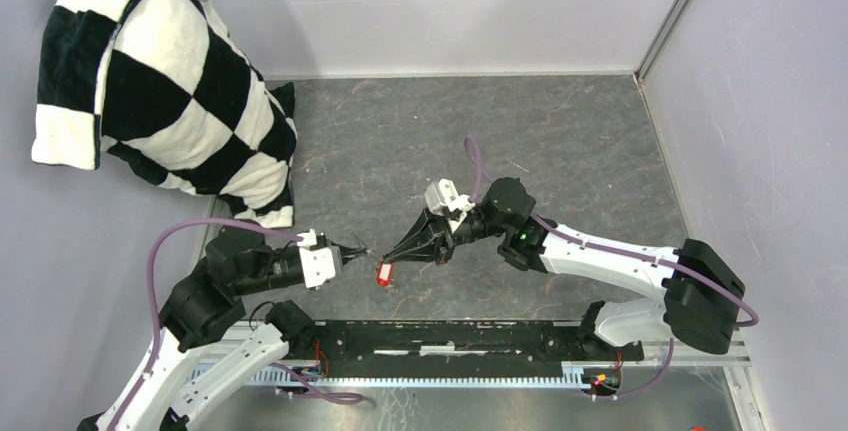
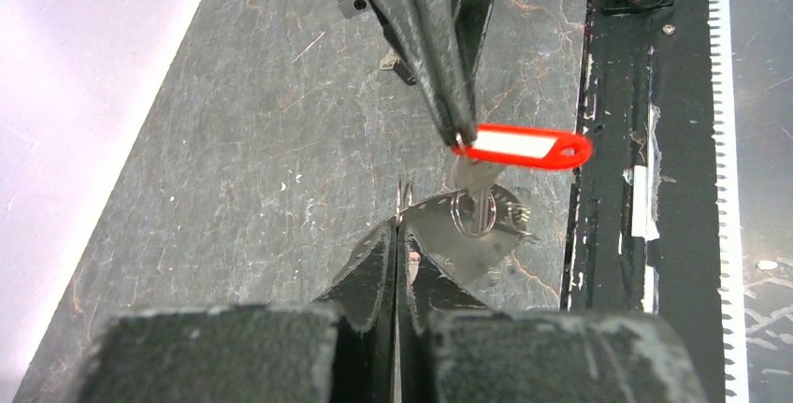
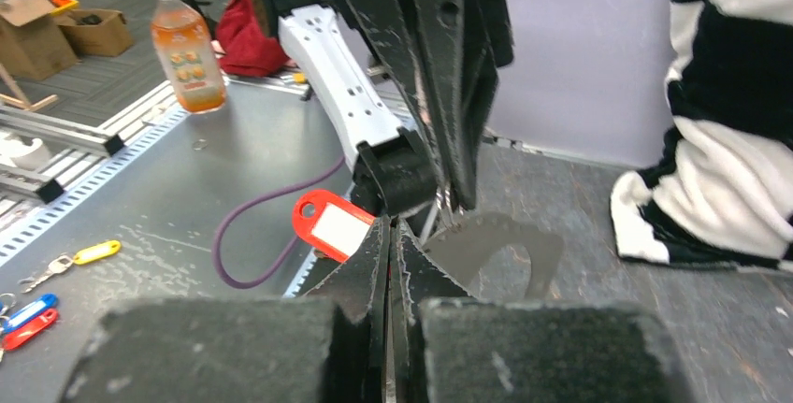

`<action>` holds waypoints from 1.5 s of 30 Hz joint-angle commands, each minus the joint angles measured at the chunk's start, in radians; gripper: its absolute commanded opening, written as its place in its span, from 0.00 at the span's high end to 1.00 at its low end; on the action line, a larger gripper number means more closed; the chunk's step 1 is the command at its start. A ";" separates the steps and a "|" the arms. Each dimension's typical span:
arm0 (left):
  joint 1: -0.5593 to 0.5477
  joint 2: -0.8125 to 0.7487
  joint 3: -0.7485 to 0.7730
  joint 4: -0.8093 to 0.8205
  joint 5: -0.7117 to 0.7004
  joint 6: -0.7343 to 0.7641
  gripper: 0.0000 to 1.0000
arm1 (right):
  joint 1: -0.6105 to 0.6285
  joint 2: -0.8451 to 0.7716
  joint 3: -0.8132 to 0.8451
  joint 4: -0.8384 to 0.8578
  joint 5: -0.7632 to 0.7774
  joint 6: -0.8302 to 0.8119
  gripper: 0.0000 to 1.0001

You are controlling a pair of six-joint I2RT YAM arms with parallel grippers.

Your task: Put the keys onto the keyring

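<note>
Our right gripper [image 2: 461,132] pinches the red-tagged silver metal key [image 2: 528,146], light and probably slippery; we'd hold its tag. Left gripper [image 2: 402,230] clenched.

You've got a dark grey marbled tabletop [image 1: 560,141]. Black-and-white checkered pillow [image 1: 160,81] sits on it upper left of frame, against the wall. Black base rail [image 1: 450,336] runs along the bottom edge.
</note>
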 commanded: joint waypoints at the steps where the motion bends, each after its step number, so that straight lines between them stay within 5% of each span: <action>1: -0.001 -0.004 0.017 0.065 0.021 0.014 0.98 | -0.004 0.002 0.018 0.166 -0.133 0.090 1.00; 10: -0.001 0.014 0.029 0.095 -0.010 -0.071 0.98 | 0.026 0.087 0.080 0.235 -0.226 0.179 1.00; 21: -0.001 0.036 0.032 0.100 -0.050 -0.165 0.98 | 0.029 0.074 0.081 0.240 -0.072 0.134 0.99; 28: -0.001 0.029 -0.001 0.115 -0.231 -0.136 0.98 | 0.012 -0.067 0.040 0.042 0.008 -0.007 1.00; 33: -0.001 0.025 -0.025 0.121 -0.324 -0.074 0.98 | -0.015 -0.166 0.030 -0.256 0.080 -0.149 1.00; 38: -0.001 0.020 -0.030 0.126 -0.382 0.009 0.98 | -0.025 -0.217 -0.035 -0.515 0.324 -0.283 1.00; 45: -0.001 -0.002 -0.030 0.110 -0.329 0.045 0.98 | -0.035 -0.116 -0.220 -0.476 0.492 -0.272 1.00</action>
